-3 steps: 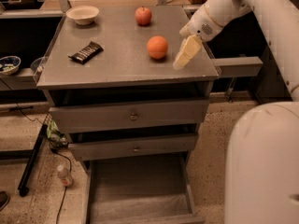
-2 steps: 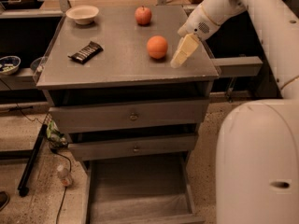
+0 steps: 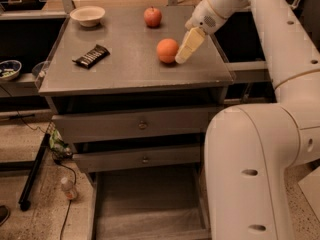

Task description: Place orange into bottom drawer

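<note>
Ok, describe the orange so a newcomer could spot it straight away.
On the grey metal cabinet top, right of centre, sits the round, smooth orange fruit, with the cream end effector close beside it. The round apple behind it is redder and smaller.

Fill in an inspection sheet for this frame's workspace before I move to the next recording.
Surface: grey cabinet top, level, carrying four items.
Job's things: orange on the top, right of centre; bottom drawer pulled open below.
Clutter: apple, bowl and dark snack bar on the top.
Grippers: gripper low at the orange's right side; contact unclear.
Cables: thin cable on the floor, left of the cabinet.
Surroundings: small bottle on the floor.
</note>
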You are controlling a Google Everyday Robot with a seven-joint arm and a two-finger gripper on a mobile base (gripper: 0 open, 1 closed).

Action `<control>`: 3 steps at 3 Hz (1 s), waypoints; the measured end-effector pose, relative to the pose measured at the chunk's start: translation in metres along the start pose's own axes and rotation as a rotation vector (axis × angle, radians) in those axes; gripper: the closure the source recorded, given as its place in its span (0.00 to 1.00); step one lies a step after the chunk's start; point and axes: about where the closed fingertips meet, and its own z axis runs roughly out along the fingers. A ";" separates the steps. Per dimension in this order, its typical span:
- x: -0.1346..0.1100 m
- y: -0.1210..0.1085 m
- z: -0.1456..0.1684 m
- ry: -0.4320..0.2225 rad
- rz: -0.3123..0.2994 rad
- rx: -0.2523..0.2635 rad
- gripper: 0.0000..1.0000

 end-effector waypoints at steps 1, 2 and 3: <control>-0.003 -0.005 0.011 0.006 -0.003 0.000 0.00; -0.020 -0.011 0.048 0.006 -0.010 -0.022 0.00; -0.020 -0.011 0.048 0.006 -0.010 -0.021 0.00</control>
